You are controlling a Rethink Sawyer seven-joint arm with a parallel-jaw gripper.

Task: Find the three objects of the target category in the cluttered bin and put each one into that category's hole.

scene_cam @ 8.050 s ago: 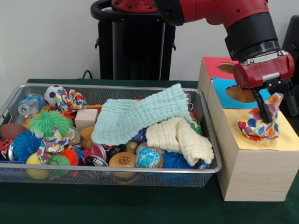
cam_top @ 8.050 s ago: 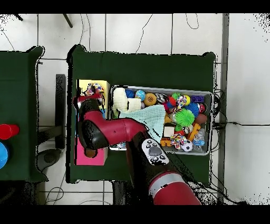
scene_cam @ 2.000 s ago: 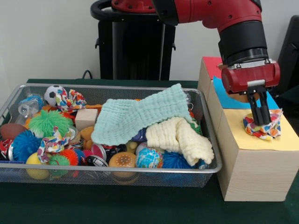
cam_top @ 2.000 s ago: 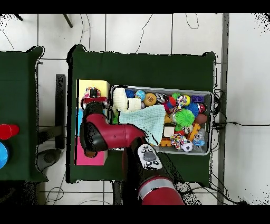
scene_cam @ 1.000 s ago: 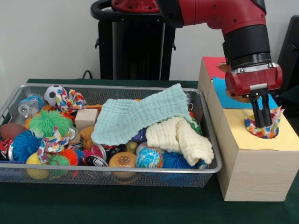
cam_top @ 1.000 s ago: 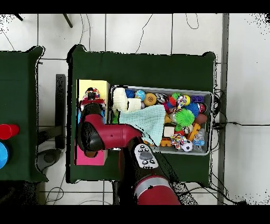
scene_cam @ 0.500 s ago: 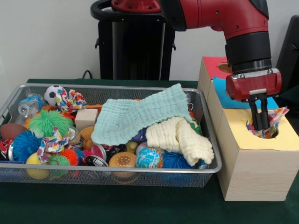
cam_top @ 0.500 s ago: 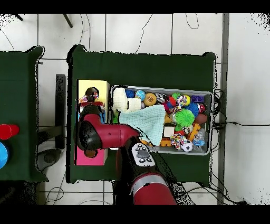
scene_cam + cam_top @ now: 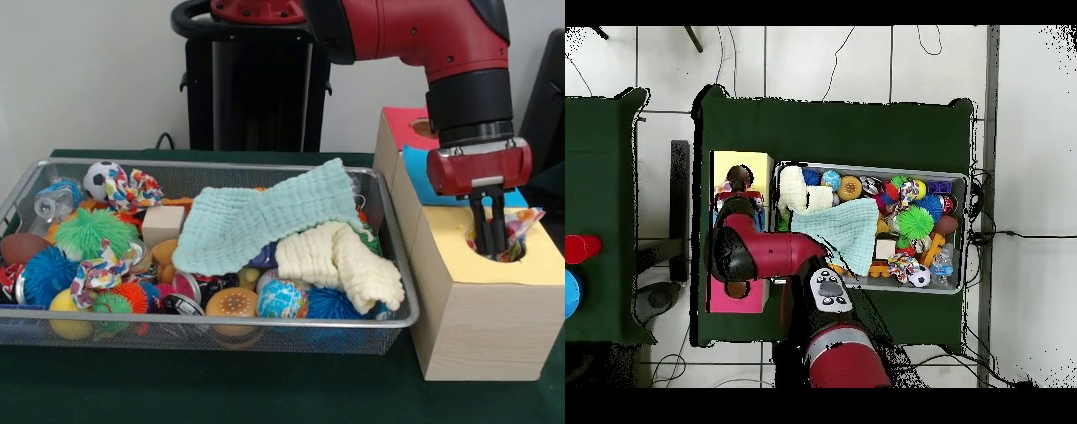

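The wire mesh bin (image 9: 265, 320) lies on the green table, full of toys; it also shows in the overhead view (image 9: 865, 168). My gripper (image 9: 490, 240) reaches down into the hole of the yellow-topped box (image 9: 477, 300), shut and empty, pushing down on a polka-dot cloth bundle (image 9: 519, 221). The bundle is mostly down in the hole, with a flap showing at the right. Two more polka-dot bundles lie in the bin: one at the back left (image 9: 134, 188) by the soccer ball, one at the front left (image 9: 99, 269). In the overhead view the arm hides the gripper.
A mint waffle cloth (image 9: 265, 216) and a cream one (image 9: 340, 256) cover the bin's right half. Spiky balls, a wooden block (image 9: 162, 223) and small toys fill the rest. A blue-topped box (image 9: 424, 181) and a red-topped box (image 9: 402, 124) stand behind the yellow one.
The gripper shut and pushed the bundle, which lay over the yellow box's hole, down into it; in the last half second the bundle sank a little deeper.
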